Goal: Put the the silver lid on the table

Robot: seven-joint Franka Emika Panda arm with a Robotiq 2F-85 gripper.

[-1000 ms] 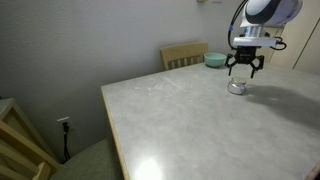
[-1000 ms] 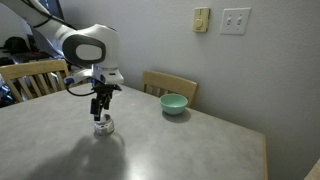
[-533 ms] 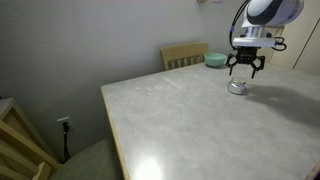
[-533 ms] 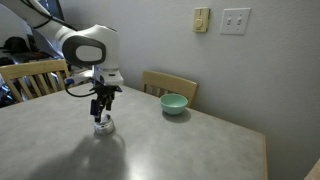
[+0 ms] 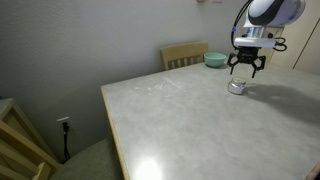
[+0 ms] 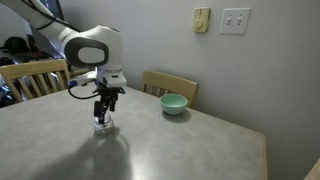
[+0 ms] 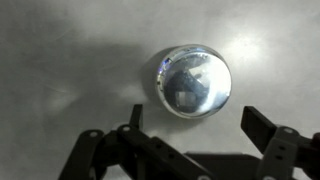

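Note:
The silver lid (image 7: pixel 193 80) lies on a jar on the marbled table (image 7: pixel 60 60), small, round and shiny. It also shows in both exterior views (image 5: pixel 237 87) (image 6: pixel 102 127). My gripper (image 7: pixel 195 125) is open and empty, with its fingers spread just above the lid and not touching it. In both exterior views the gripper (image 5: pixel 246 68) (image 6: pixel 105 108) hangs straight over the lid, a little above it.
A teal bowl (image 6: pixel 174 103) (image 5: pixel 215 59) stands near the table's back edge, in front of a light wooden chair (image 6: pixel 168 84) (image 5: pixel 184 53). Another wooden chair (image 6: pixel 33 78) is behind the arm. The table edge (image 5: pixel 112 125) drops off toward the wall.
The gripper is still slightly above the lid. The lid stays where it lies on the jar.

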